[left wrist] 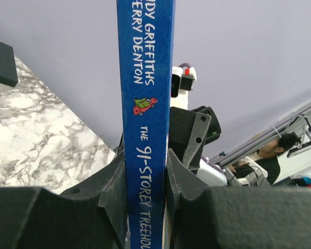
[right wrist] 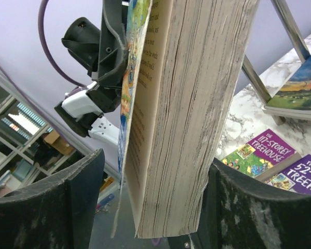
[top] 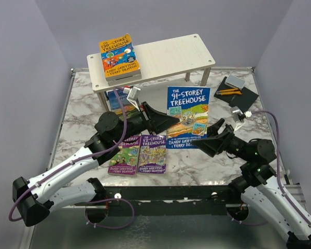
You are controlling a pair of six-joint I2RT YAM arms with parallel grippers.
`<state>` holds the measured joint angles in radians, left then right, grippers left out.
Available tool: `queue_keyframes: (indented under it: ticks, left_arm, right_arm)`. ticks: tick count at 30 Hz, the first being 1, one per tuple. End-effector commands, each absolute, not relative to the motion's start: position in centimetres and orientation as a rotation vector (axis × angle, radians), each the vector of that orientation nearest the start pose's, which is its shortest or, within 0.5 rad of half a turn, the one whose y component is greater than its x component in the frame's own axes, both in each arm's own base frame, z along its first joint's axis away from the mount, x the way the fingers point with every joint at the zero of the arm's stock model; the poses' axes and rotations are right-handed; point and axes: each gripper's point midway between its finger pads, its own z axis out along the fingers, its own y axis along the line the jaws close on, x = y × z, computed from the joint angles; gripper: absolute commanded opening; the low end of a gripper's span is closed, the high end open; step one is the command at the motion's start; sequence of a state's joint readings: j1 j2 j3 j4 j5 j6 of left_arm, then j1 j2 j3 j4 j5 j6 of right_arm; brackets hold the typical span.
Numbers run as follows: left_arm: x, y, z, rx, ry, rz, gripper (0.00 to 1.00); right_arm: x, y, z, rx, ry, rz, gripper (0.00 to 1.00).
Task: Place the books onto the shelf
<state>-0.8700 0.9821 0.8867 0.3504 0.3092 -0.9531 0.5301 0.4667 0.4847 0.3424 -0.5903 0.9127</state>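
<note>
The 91-Storey book is held upright over the bench, its spine clamped in the left hand. The right hand is spread open around its pages. A handover is judged in progress: right-hand closure is called for before the shelf.

Table top: white-grey marble pattern; I see it in all three views.
Black pad: lies flat near the table's far right corner.
Pencils: yellow, lying on the pad.
Eraser: pale block on the pad's far end, just beyond the pencils.
Walls: plain lavender on three sides.
Person: dark-haired, in the background of my left wrist view.
</note>
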Motion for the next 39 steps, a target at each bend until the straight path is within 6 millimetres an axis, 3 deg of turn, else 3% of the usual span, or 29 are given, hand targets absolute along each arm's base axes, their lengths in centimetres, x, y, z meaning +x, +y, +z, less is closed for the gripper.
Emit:
queue_keyframes:
  ticks: [1,11,18,39]
  left_arm:
    - [17.0,-30.4,43.4,0.16,1.375,-1.656,0.0]
    - [18.4,-28.6,43.1,0.079,1.347,-1.541,0.0]
    - [19.0,-27.8,43.0,0.059,1.327,-1.476,0.0]
    - [20.2,-26.9,43.7,0.018,1.268,-1.405,0.0]
  right_arm:
    - [11.6,22.5,36.5,-0.407,1.338,1.64,0.71]
    - [13.2,22.6,38.5,-0.355,1.331,1.603,0.55]
    - [14.5,23.0,38.5,-0.307,1.395,1.587,0.42]
    - [15.9,23.8,37.6,-0.27,1.464,1.596,0.46]
